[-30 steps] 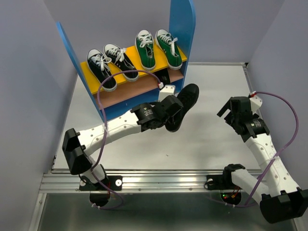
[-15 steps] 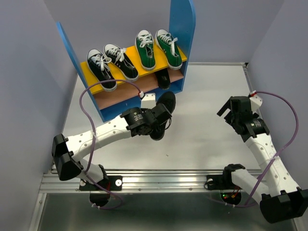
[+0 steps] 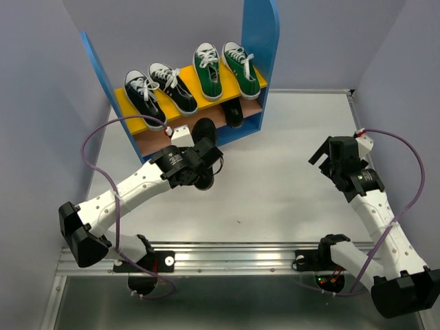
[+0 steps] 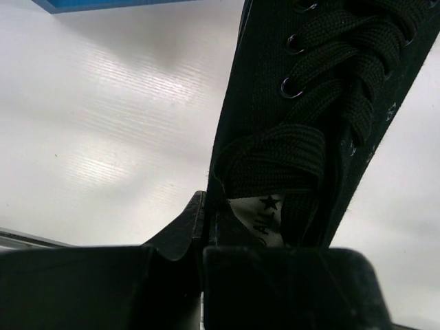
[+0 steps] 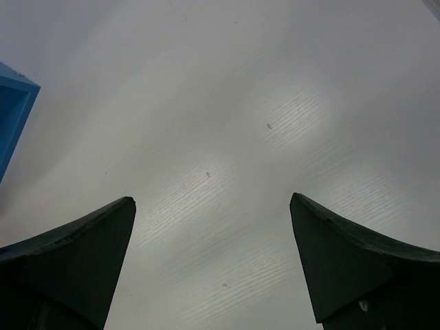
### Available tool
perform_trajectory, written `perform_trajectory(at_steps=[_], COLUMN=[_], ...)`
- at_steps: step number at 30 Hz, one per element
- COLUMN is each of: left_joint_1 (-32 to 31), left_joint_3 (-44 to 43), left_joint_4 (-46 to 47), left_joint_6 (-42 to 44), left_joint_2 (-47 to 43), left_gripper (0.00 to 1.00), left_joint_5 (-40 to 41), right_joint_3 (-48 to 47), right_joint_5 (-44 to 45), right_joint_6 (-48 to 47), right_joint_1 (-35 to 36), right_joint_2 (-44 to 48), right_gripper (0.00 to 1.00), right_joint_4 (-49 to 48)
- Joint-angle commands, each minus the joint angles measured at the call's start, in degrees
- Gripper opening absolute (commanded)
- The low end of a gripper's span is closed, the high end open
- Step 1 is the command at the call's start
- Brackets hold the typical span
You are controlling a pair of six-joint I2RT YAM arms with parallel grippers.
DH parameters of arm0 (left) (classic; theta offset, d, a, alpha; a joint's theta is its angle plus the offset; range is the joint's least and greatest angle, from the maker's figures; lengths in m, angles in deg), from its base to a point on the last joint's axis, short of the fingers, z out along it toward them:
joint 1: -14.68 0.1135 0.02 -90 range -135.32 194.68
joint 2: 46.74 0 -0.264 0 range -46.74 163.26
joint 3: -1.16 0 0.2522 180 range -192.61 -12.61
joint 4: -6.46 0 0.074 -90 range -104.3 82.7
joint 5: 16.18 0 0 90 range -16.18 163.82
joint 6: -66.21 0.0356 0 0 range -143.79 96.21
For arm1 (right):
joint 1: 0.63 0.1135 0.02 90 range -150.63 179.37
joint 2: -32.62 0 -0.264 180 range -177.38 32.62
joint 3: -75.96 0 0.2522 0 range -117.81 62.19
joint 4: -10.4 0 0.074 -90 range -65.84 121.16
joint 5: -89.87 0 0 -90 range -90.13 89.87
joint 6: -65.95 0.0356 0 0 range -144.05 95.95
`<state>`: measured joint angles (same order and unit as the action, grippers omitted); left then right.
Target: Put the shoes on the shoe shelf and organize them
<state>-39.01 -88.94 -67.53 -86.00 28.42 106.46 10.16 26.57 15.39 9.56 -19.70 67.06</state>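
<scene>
The shoe shelf (image 3: 260, 41) stands at the back with blue side panels. Its yellow upper board holds two black sneakers (image 3: 146, 98) (image 3: 172, 88) and two green sneakers (image 3: 207, 71) (image 3: 241, 69), all with white laces. One all-black shoe (image 3: 234, 113) lies at the right end of the pinkish lower board (image 3: 151, 139). My left gripper (image 3: 197, 163) (image 4: 204, 206) is shut on the heel collar of a second all-black shoe (image 3: 205, 130) (image 4: 323, 103). That shoe's toe points at the front of the lower board. My right gripper (image 3: 328, 155) (image 5: 213, 206) stands open over bare table, far right.
A corner of the shelf's blue base (image 5: 10, 110) shows at the left of the right wrist view. Grey walls close in on both sides of the white table (image 3: 295, 185). A purple cable (image 3: 93, 141) loops above the left arm.
My left arm has swung left with the all-black shoe, from in front of the shelf's right end to the middle of the lower board. The right arm has not moved.
</scene>
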Motion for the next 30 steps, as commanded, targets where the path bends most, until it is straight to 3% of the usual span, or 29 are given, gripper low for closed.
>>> perform_trajectory(at_steps=[1,10,19,30], left_joint_1=[2.7,7.0,9.3,12.7], left_joint_3=[-4.3,-11.8,-26.7,-31.3], left_joint_4=[2.9,5.7,3.9,5.0], left_joint_6=[-0.4,2.4,2.7,1.3], left_joint_2=[1.3,9.5,22.8,27.9], left_gripper=[0.00,0.00,0.00,0.00], left_joint_5=[5.1,6.9,10.5,12.2], right_joint_3=[-2.0,-2.5,-3.4,-3.0], right_joint_5=[0.0,-0.2,-1.3,-1.0], right_joint_6=[-0.9,-1.1,-2.1,-2.0], right_joint_1=[-0.1,-0.1,-0.1,-0.1], right_joint_2=[0.4,0.7,0.5,0.2], right_gripper=[1.00,1.00,1.00,1.00], right_joint_4=[-2.4,-2.4,-2.2,-2.0])
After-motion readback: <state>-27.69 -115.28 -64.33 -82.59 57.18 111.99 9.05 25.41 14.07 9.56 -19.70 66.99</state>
